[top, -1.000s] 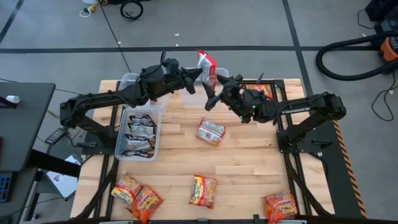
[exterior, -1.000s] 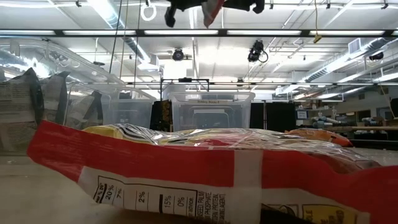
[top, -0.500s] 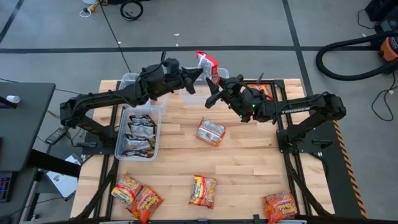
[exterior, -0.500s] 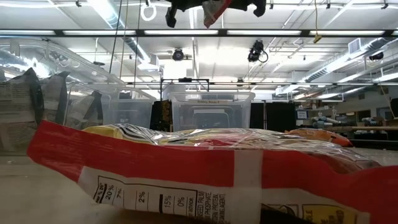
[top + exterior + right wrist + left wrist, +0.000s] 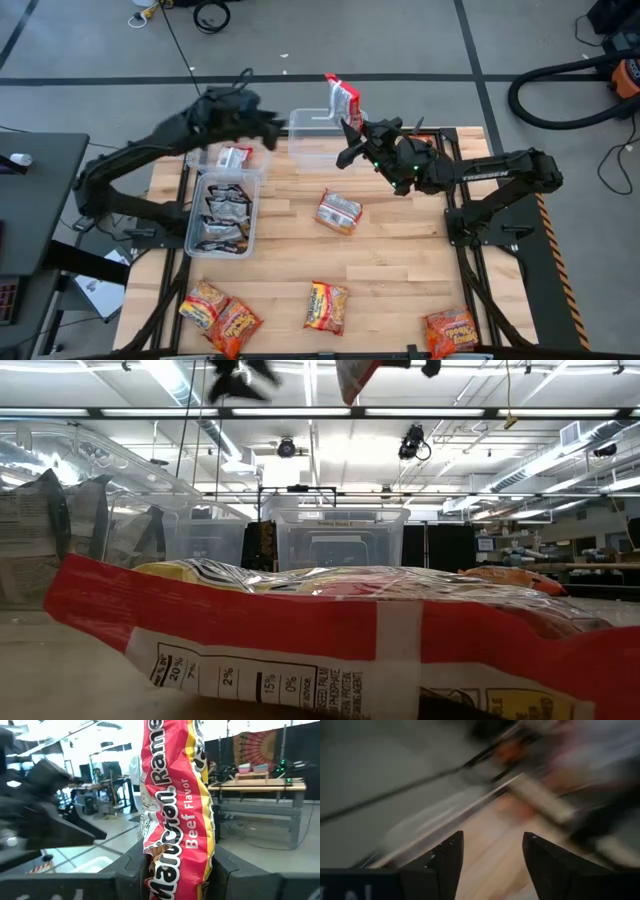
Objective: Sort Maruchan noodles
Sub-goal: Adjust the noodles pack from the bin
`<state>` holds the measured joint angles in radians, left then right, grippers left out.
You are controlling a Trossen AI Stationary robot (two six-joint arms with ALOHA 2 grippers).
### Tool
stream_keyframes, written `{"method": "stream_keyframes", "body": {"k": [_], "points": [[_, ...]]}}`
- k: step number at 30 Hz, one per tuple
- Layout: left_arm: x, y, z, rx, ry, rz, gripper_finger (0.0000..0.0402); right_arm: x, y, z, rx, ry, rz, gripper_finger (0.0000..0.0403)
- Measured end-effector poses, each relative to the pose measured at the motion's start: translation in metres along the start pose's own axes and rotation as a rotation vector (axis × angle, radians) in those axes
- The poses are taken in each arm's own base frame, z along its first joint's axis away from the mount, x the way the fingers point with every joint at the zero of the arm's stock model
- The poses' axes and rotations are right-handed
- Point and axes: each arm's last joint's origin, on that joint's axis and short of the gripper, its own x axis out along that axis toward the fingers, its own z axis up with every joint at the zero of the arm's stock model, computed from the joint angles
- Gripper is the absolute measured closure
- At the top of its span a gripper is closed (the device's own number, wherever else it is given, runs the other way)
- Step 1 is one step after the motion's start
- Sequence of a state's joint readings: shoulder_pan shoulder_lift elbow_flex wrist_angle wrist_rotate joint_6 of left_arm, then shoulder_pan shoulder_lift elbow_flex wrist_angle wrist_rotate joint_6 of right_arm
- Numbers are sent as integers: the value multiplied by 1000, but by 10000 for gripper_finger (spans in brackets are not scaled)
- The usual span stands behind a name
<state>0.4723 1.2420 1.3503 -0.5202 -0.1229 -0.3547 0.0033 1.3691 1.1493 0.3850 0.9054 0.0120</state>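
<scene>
While raised above the far edge of the wooden worktop [image 5: 400,250], right pincer [image 5: 349,130] clamped on an upright red-and-yellow crinkly plastic Maruchan beef ramen packet [image 5: 342,100], over a clear plastic bin [image 5: 315,140]. Left pincer [image 5: 262,128] fingers apart, empty, above the far-left bins. Other packets flat on the worktop.

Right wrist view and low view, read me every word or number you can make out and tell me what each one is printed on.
"Maruchan Ramen" on the red beef ramen packet held in the right claw.
"Beef Flavor" on that same packet.
"20%", "2%", "15%", "0%" on the nutrition panel of the red-and-white packet nearest the low camera.
The rest of that panel and the label on the clear bin behind are too small to read.
</scene>
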Motion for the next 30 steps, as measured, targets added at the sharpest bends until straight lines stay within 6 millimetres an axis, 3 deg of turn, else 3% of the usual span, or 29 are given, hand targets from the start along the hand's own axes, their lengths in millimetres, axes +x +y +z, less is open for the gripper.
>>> {"method": "stream_keyframes", "body": {"k": [6,13,19,24,30], "points": [[-1,55,-33,-126,394,384,190,-8,-13,0,9,153,-3,275],[30,94,-70,-271,637,532,193,-2,-30,-19,9,340,11,275],[50,127,-113,-362,814,666,193,5,-37,-26,-26,421,52,275],[65,144,-143,-464,773,704,193,9,-41,-26,-62,437,92,275],[81,151,-155,-543,681,724,193,14,-46,-27,-37,483,177,275]]}}
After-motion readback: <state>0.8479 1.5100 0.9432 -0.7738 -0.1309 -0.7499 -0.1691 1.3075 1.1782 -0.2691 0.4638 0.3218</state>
